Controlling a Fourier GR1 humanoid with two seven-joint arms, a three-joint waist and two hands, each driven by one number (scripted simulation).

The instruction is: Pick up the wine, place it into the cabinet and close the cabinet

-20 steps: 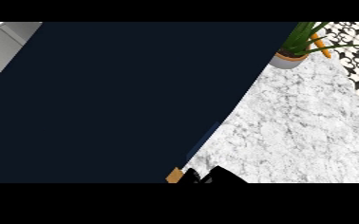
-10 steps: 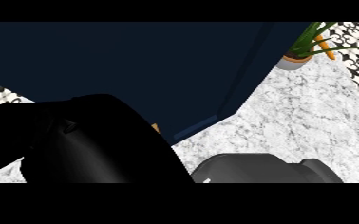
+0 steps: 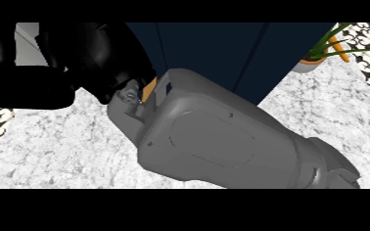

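White marbled tabletop (image 3: pixel 65 151) is filling the lower part of what you are seeing, with a dark navy cabinet (image 3: pixel 209 54) panel standing behind it. Your right hand (image 3: pixel 94 58) is showing as a black mass at upper left, close against the cabinet, with its grey forearm (image 3: pixel 217 142) running down to the lower right. You cannot tell whether the fingers are wide, narrow or holding anything, as they are merging into one dark shape. A thin orange sliver (image 3: pixel 150 89) is peeking out just beside the wrist. Whether it belongs to the wine is not showing, so you cannot tell where the wine is. Another black shape (image 3: pixel 29 90) is lying just left of the hand; whose it is you cannot tell. A potted plant (image 3: pixel 321 54) is standing well away to the right.
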